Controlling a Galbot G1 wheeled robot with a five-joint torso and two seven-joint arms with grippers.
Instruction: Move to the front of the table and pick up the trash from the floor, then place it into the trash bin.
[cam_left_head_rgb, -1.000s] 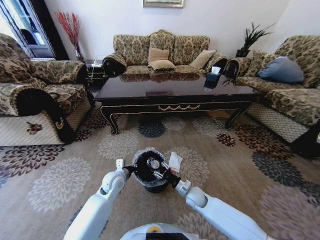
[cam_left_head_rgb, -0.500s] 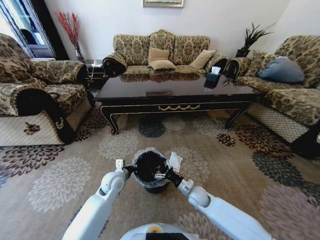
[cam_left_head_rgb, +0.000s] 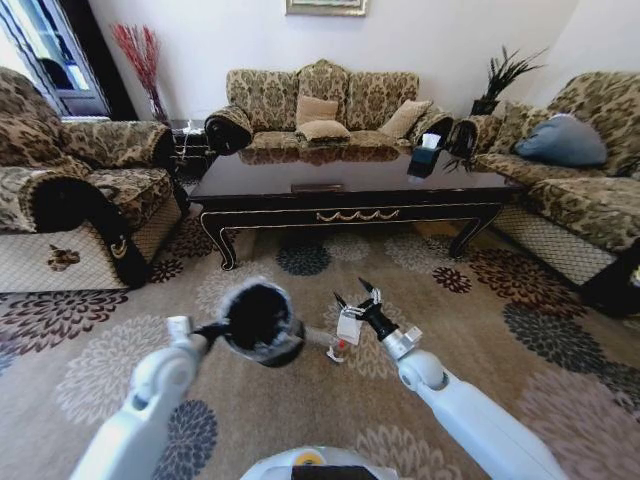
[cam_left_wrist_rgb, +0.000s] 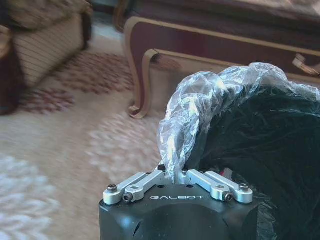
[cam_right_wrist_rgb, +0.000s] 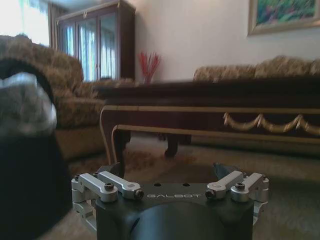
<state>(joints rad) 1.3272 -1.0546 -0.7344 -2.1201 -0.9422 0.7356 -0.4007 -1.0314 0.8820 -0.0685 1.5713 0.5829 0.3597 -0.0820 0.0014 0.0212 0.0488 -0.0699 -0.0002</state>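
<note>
The flower-patterned floor (cam_left_head_rgb: 470, 330) carries the dark desk (cam_left_head_rgb: 350, 195) well beyond the right end effector (cam_left_head_rgb: 358, 297), white trash (cam_left_head_rgb: 348, 326) just beneath it.

Left tool (cam_left_head_rgb: 212, 332) clamped (arm extended); right tool (cam_left_head_rgb: 355, 295) spread wide.

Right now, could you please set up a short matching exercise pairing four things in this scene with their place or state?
Things:
1. trash bin
2. right gripper
3. white paper piece
4. table

Place or state:
A. on the carpet, just below the open jaws
B. ahead, in front of the middle sofa
C. gripped at its lined rim by the left gripper
D. open, holding nothing

Pairs: 1-C, 2-D, 3-A, 4-B
</note>
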